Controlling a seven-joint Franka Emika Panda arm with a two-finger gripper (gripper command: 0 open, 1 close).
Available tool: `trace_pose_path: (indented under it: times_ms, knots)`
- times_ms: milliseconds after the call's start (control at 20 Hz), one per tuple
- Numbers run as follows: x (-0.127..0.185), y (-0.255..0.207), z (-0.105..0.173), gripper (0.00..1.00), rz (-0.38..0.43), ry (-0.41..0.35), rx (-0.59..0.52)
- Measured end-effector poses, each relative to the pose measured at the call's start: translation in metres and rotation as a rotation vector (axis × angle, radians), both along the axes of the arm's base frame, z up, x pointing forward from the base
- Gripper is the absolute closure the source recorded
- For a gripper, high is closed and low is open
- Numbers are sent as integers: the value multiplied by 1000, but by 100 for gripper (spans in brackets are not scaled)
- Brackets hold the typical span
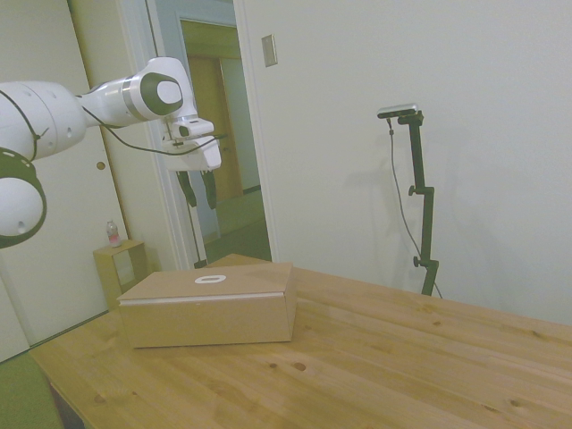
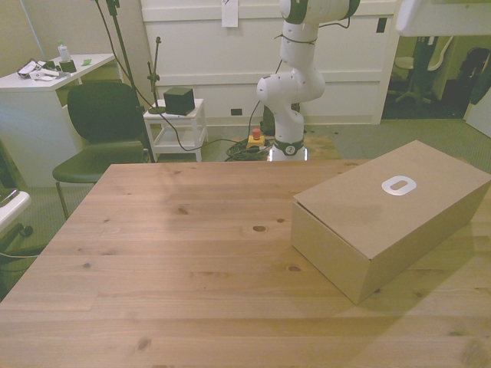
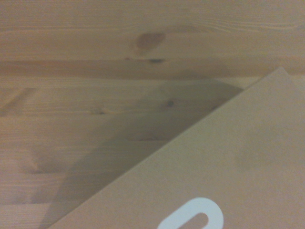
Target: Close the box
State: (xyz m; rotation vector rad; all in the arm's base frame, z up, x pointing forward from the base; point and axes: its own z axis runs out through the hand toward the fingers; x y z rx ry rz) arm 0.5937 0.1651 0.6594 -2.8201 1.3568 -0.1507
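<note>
Cropping hides much of the scene: in the front view the arm runs off the top edge, so its gripper is out of that picture, and the box nearly reaches the right border. The wrist view shows only one corner of the lid with part of the oval cutout at the lower edge, slightly soft in focus, over bare planks of the table.

In the side view the gripper hangs in the upper left of the frame, well above the box and apart from it. Its two dark fingers point down with a wide gap between them, holding nothing.

The box sits on the wooden table in the lower left of the side view, and in the right half of the front view, turned at an angle to the table's edges. It is oblong, of plain tan cardboard, and its lid lies flat on top. A thin pale line runs along the front where lid meets wall. The white-rimmed oval cutout sits near the middle of the lid. Beyond the table, at the left of the side view, a small wooden cube stand carries a little bottle.
</note>
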Motion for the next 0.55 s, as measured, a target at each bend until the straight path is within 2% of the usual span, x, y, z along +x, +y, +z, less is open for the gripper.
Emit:
trace_pose_path:
  times_ms: [350,550]
  knots:
    - [-17,-52,-62,0,-68,37,-61]
    - [-47,-72,-78,0,-82,25,-60]
